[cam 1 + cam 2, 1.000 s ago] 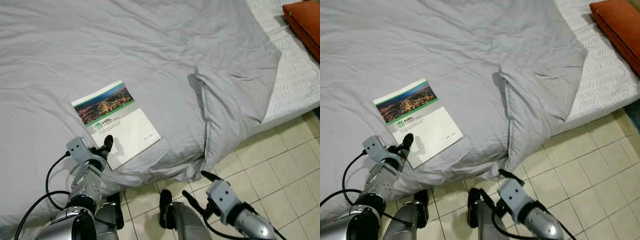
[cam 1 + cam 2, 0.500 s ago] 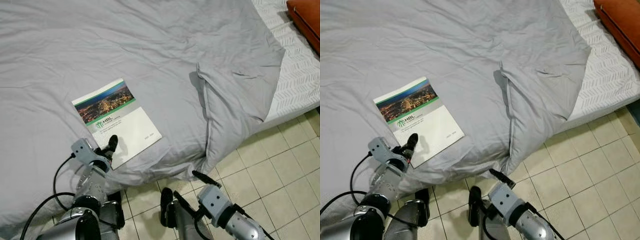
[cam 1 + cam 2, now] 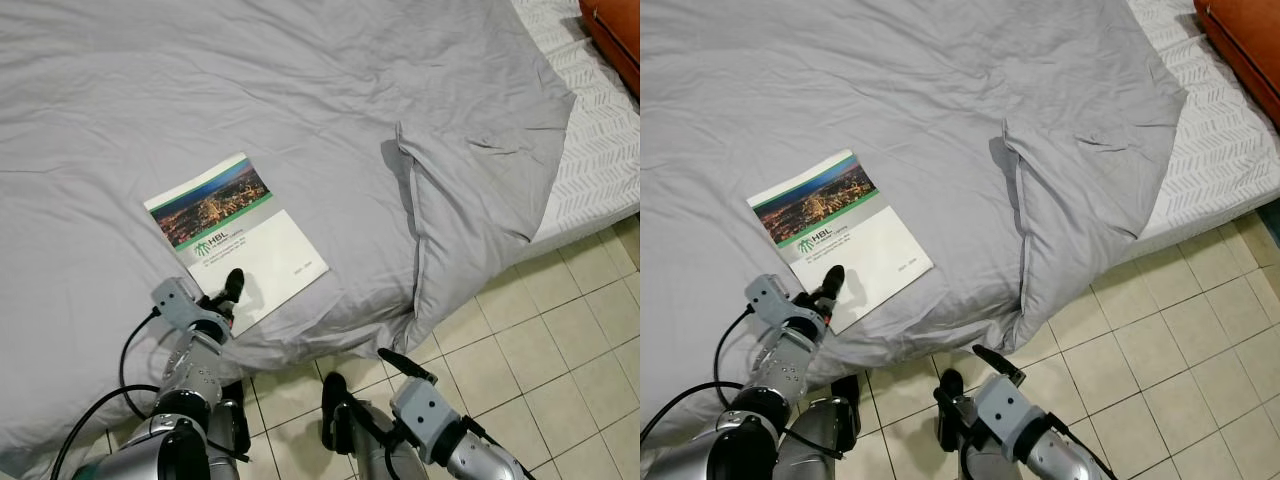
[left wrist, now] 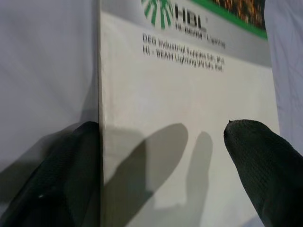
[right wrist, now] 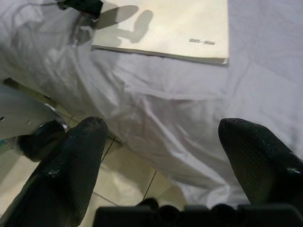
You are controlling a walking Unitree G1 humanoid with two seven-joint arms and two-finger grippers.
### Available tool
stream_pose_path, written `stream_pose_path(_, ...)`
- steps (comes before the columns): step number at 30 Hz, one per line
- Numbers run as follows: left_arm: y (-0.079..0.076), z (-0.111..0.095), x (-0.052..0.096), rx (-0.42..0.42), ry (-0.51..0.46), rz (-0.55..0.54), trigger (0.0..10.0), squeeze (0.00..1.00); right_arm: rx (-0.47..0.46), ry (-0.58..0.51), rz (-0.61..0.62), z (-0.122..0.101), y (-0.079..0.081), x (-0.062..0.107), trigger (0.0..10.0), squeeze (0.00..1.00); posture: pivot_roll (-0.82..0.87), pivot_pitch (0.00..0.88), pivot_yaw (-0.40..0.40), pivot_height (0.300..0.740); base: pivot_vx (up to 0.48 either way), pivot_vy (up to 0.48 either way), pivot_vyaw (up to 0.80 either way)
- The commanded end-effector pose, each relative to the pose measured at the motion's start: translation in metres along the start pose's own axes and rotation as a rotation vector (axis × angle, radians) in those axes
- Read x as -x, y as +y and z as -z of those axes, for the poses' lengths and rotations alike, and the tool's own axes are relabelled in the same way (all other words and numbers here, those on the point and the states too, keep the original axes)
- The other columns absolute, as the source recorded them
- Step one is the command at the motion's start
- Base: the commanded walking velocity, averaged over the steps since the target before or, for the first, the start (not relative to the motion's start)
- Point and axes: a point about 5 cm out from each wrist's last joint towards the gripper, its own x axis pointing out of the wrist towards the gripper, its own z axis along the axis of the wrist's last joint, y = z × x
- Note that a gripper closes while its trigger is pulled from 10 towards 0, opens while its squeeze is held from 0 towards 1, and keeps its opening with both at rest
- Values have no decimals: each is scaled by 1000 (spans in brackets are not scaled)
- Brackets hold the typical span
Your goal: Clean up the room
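At the near edge of the bed, the left end effector (image 3: 228,292) is hovering over the bottom corner of the HBL lighting catalogue (image 3: 238,241), its two black fingers spread wide: in the left wrist view one fingertip (image 4: 57,184) is sitting just outside the booklet's spine edge while the other is lying over the white cover, so nothing is being gripped yet. The catalogue is lying flat on the grey duvet (image 3: 300,100), directly ahead of that end effector, its long axis running diagonally away up the bed. It is a thin, glossy rectangle with a night-city photo and green band at the far end; the cloth under it is soft and creased. The right end effector (image 3: 385,385) is hanging released over the tiled floor (image 3: 560,330), well apart, so the left arm is the nearer.
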Motion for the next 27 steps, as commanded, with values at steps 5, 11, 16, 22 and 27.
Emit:
stream_pose_path(5,10,48,16,75,187,-62,7412,0,-14,41,-30,8,11,14,10000,0,-275,623,-191,740,0,0,0)
stream_pose_path(11,13,47,17,50,203,-91,0,0,-21,47,-33,8,14,18,10000,0,-278,626,-193,740,0,0,0)
stream_pose_path(16,21,51,21,35,213,-127,0,0,-27,54,-32,7,16,24,10000,0,-286,622,-194,740,0,0,0)
stream_pose_path(22,26,57,26,36,229,-149,0,0,-33,66,-26,8,17,30,10000,0,-293,626,-196,740,0,0,0)
stream_pose_path(27,27,56,27,32,212,-159,0,0,-40,76,-24,10,18,31,10000,0,-284,618,-188,740,0,0,0)
